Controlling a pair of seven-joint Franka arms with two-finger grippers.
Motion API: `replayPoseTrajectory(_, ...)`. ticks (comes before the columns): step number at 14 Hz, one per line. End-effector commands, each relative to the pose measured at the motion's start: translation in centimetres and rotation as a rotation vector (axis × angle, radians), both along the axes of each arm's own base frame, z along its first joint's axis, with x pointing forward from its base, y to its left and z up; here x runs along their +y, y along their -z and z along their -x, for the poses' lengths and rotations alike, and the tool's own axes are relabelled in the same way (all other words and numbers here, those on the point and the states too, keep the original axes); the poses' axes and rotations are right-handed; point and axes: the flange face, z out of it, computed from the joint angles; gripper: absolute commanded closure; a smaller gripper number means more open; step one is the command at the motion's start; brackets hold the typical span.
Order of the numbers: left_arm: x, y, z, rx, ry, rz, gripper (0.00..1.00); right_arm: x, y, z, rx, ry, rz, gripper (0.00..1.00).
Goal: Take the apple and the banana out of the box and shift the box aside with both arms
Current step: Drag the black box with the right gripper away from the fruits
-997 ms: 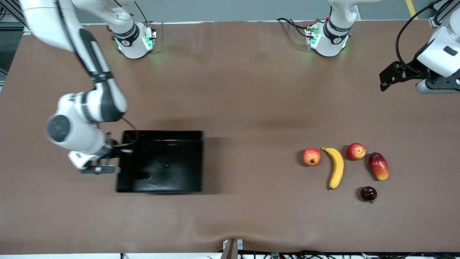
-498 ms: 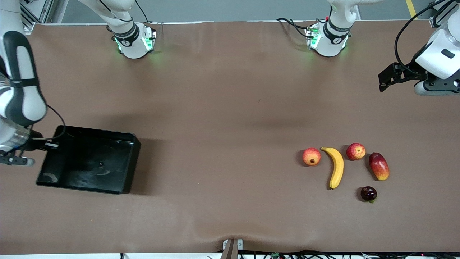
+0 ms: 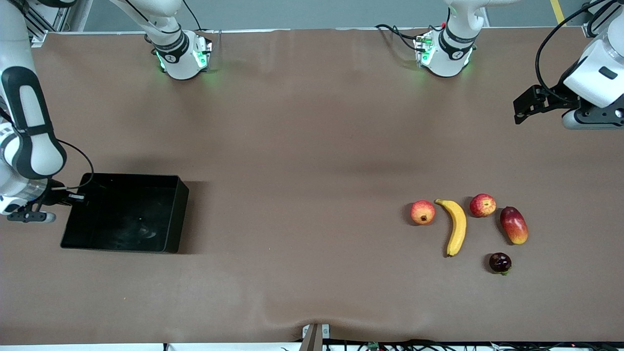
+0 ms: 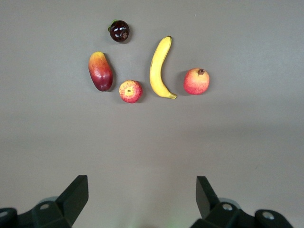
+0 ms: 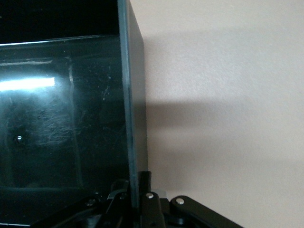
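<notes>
Since half a second ago the black tray [image 3: 127, 213] has squared up and sits slightly nearer the table's middle, at the right arm's end. Right gripper [image 3: 73, 197] pinches the tray's end wall, one finger [image 5: 145, 190] on the outside of the thin wall, its partner inside. Tray: shallow, glossy black, low walls, faintly scuffed floor, nothing in it.

Left gripper [image 4: 140, 197] hangs over bare table at the left arm's end, fingers spread wide, holding nothing; this arm waits. No change among the fruits.

Count: one tray, five fruits. One curved yellow banana [image 3: 457, 226] lies with one orange-red crowned fruit [image 3: 422, 212] beside it and one streaked red apple [image 3: 482, 205] beside it toward the left arm's end. One red-yellow mango [image 3: 514, 224] and one small dark fruit [image 3: 500, 262] lie near the apple.
</notes>
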Motion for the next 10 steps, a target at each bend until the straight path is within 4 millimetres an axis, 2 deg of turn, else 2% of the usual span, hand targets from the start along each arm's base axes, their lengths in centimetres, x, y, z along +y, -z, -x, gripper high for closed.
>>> replayPoseTrajectory(1,0.3,-0.3,0.4,0.000,-0.006,0.009,0.00,-0.1,-1.2,-1.4,-0.048,-0.020,-0.020,1.00)
replayPoseTrajectory(4,0.4,-0.3,0.4,0.000,-0.008,0.009,0.00,0.0,-1.0,-1.3,-0.029,0.084,-0.023,1.00)
replayPoseTrajectory(10,0.3,-0.3,0.4,0.000,-0.012,0.009,0.00,0.2,0.0,-0.6,0.003,0.139,-0.033,1.00)
